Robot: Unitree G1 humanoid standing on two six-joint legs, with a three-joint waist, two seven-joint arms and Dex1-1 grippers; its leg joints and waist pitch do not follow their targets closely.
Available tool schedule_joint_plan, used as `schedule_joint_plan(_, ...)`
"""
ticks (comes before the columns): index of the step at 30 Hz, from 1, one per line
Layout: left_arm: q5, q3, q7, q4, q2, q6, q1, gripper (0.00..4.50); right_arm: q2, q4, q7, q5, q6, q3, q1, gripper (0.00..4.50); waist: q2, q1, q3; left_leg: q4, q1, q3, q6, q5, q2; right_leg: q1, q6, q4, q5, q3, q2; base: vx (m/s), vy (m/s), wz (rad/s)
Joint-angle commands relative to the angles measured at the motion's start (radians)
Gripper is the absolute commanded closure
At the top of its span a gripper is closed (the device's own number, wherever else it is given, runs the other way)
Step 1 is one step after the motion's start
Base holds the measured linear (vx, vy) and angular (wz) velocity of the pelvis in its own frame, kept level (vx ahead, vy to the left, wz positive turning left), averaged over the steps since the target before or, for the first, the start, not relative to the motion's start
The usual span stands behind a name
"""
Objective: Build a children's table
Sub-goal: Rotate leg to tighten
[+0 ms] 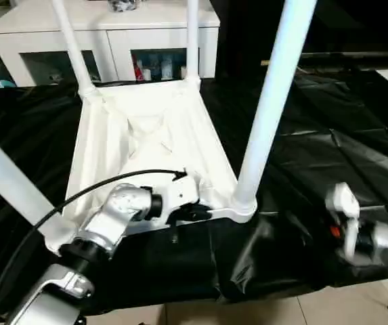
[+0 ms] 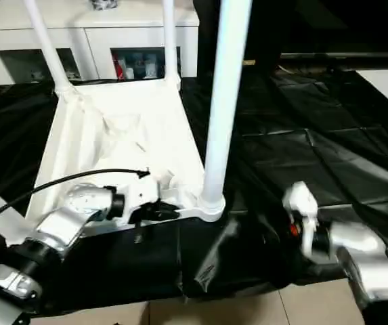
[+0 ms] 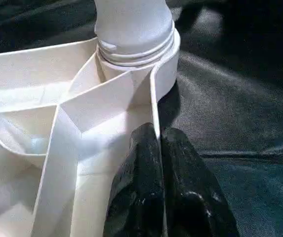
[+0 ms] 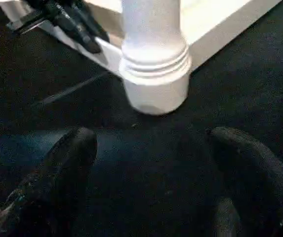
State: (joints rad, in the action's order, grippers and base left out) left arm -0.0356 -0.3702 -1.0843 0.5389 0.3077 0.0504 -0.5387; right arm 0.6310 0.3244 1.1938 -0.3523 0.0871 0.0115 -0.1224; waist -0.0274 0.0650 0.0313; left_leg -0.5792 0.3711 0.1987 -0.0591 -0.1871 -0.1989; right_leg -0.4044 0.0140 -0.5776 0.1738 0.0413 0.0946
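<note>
Left eye view: children's table, all-white plastic, lying upside down on a black plastic sheet, ribbed underside up, 4 legs standing in the corner sockets; near-right leg seated in its socket. Left gripper: black fingers pinched shut on the near rim wall of the top, just beside that socket. Right gripper: fingers spread wide, holding nothing, low over the sheet, near the socket but apart from it. Background: white cabinet with glass doors. Risks, as judged: threads show at the leg's base in the left wrist view, so the leg may not be fully home and could lean or drop out if the top is turned; the thin rim could slip from the pinch on the slick sheet. Unseen: leg tops cut off; near-left socket hidden behind the left forearm.
</note>
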Motion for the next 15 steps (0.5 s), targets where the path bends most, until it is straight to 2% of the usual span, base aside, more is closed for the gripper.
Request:
schedule_joint_plan(1, -0.001, -0.029, -0.039, -0.001, -0.006, 0.023, 0.007, 4.50, -0.005, -0.048, -0.008, -0.010, 0.012, 0.008, -0.003, 0.54, 0.016, 0.001, -0.049, 0.064, -0.008, -0.007, 0.108, -0.231, -0.034, 0.045, -0.246, 0.061, 0.195, -0.022, 0.039, 0.000, 0.000, 0.00)
schedule_joint_plan(3, 0.000, -0.034, -0.061, -0.004, 0.004, 0.032, 0.004, 4.50, -0.012, -0.059, -0.014, -0.012, 0.017, 0.009, 0.001, 0.54, 0.015, -0.001, -0.048, 0.066, -0.008, -0.008, 0.099, -0.237, -0.034, 0.043, -0.239, 0.063, 0.222, -0.022, 0.039, 0.000, 0.000, 0.00)
schedule_joint_plan(4, 0.003, -0.035, -0.073, -0.010, 0.012, 0.031, 0.004, 4.50, -0.018, -0.068, -0.023, -0.012, 0.019, 0.008, 0.004, 0.54, 0.008, 0.001, -0.049, 0.067, -0.011, -0.010, 0.087, -0.240, -0.035, 0.042, -0.233, 0.062, 0.230, -0.023, 0.038, 0.000, 0.000, 0.00)
schedule_joint_plan(6, 0.003, -0.037, -0.088, -0.029, 0.028, 0.021, 0.007, 4.50, -0.026, -0.083, -0.037, -0.016, 0.023, 0.006, 0.007, 0.54, 0.008, 0.000, -0.051, 0.067, -0.012, -0.010, 0.080, -0.235, -0.035, 0.042, -0.239, 0.060, 0.201, -0.023, 0.037, 0.000, 0.000, 0.00)
schedule_joint_plan(9, -0.016, -0.038, -0.069, -0.041, 0.040, 0.008, 0.009, 4.50, -0.037, -0.094, -0.056, -0.021, 0.027, -0.004, 0.004, 0.54, 0.008, 0.001, -0.053, 0.064, -0.011, -0.010, 0.087, -0.205, -0.035, 0.045, -0.256, 0.052, 0.126, -0.023, 0.036, 0.000, 0.000, 0.00)
schedule_joint_plan(11, -0.006, -0.021, -0.055, -0.049, 0.034, -0.016, 0.011, 4.50, -0.048, -0.113, -0.068, -0.027, 0.040, -0.016, 0.004, 0.54, 0.008, 0.003, -0.052, 0.064, -0.012, -0.008, 0.089, -0.204, -0.034, 0.045, -0.261, 0.051, 0.122, -0.023, 0.036, 0.000, 0.000, 0.00)
schedule_joint_plan(13, 0.016, -0.003, -0.054, -0.072, 0.029, -0.037, 0.018, 4.05, -0.051, -0.134, -0.072, -0.033, 0.050, -0.022, 0.008, 0.50, 0.009, 0.003, -0.051, 0.065, -0.011, -0.009, 0.084, -0.216, -0.034, 0.047, -0.258, 0.053, 0.149, -0.023, 0.038, 0.000, 0.000, 0.00)
schedule_joint_plan(15, 0.038, 0.007, -0.064, -0.109, 0.035, -0.049, 0.029, 3.84, -0.051, -0.156, -0.078, -0.037, 0.056, -0.025, 0.014, 0.50, 0.011, 0.002, -0.052, 0.065, -0.012, -0.010, 0.082, -0.215, -0.035, 0.046, -0.251, 0.054, 0.156, -0.023, 0.038, 0.000, 0.000, 0.00)
